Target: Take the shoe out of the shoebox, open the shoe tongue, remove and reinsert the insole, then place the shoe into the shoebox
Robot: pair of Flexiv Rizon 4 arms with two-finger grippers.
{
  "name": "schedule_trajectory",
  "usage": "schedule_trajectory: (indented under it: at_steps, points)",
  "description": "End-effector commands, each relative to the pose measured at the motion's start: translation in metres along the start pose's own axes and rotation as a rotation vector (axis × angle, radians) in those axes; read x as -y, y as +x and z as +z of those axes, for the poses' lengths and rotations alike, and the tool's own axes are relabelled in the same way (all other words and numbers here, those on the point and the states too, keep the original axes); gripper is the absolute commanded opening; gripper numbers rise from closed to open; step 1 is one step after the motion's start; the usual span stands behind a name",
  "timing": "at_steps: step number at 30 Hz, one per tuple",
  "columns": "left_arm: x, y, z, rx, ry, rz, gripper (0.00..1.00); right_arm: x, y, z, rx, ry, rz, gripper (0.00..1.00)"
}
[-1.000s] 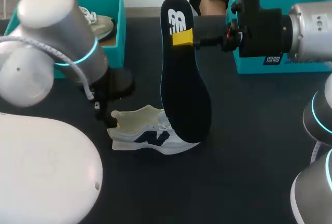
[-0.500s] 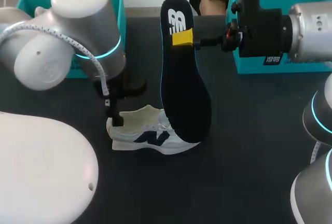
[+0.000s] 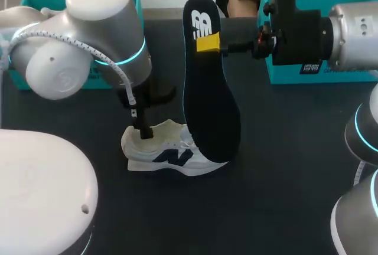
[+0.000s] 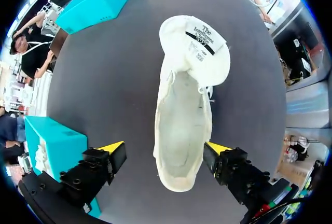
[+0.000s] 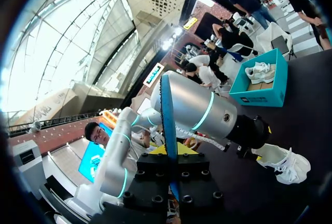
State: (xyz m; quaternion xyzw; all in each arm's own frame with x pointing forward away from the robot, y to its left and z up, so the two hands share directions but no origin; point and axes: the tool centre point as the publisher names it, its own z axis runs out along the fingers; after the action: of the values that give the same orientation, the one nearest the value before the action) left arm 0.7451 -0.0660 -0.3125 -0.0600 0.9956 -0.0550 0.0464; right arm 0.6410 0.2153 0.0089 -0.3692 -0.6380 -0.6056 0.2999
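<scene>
Two grippers at the reinsertion step: my right gripper (image 3: 208,43) clamps the insole (image 3: 209,101) upright over the shoe (image 3: 171,151), my left gripper (image 4: 165,149) straddles the shoe's heel, jaws apart, so next, I judge, the insole must tilt toe-first into the shoe.

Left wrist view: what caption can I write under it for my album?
Open jaws straddle the heel of the white shoe, its tongue folded back.

Behind insole (image 3: 209,101), shoe (image 3: 165,157) toe hidden; left arm (image 3: 100,25) covers left shoebox (image 3: 41,0).
</scene>
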Motion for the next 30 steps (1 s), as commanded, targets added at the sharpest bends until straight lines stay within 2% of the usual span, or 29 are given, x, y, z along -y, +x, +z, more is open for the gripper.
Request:
schedule_trajectory:
  at_steps: [1,5,7,8,14,20,22,24,25,30]
  points:
    - [0.025,-0.017,0.029,-0.061,0.029,0.009,1.0,0.0,0.0,0.003,0.003,0.0,0.002,0.0]
    - [0.04,-0.023,0.046,-0.046,0.033,-0.015,1.0,0.0,0.0,0.003,0.003,0.0,0.002,0.0]
    - [0.045,-0.023,0.054,-0.055,0.054,-0.007,0.89,0.0,0.0,0.003,0.003,0.0,0.002,0.0]
    - [0.047,-0.022,0.057,-0.038,0.046,-0.013,0.89,0.0,0.0,0.003,0.003,0.0,0.002,0.0]
    - [0.054,-0.021,0.072,-0.064,0.065,-0.006,0.72,0.0,0.0,0.003,0.003,0.0,0.002,0.0]
    - [0.053,-0.013,0.084,-0.108,0.048,0.002,0.72,0.0,0.0,0.003,0.003,0.0,0.002,0.0]
    - [0.053,-0.012,0.09,-0.119,0.036,0.003,0.57,0.0,0.0,0.003,0.003,0.0,0.002,0.0]
    - [0.053,-0.009,0.093,-0.128,0.026,0.005,0.24,0.0,0.0,0.003,0.003,0.0,0.002,0.0]
    - [0.053,-0.008,0.094,-0.133,0.03,0.011,0.0,0.0,0.0,0.003,0.003,0.0,0.002,0.0]
    - [0.053,-0.002,0.087,-0.158,0.039,0.039,0.0,0.0,0.0,0.003,0.003,0.0,0.002,0.0]
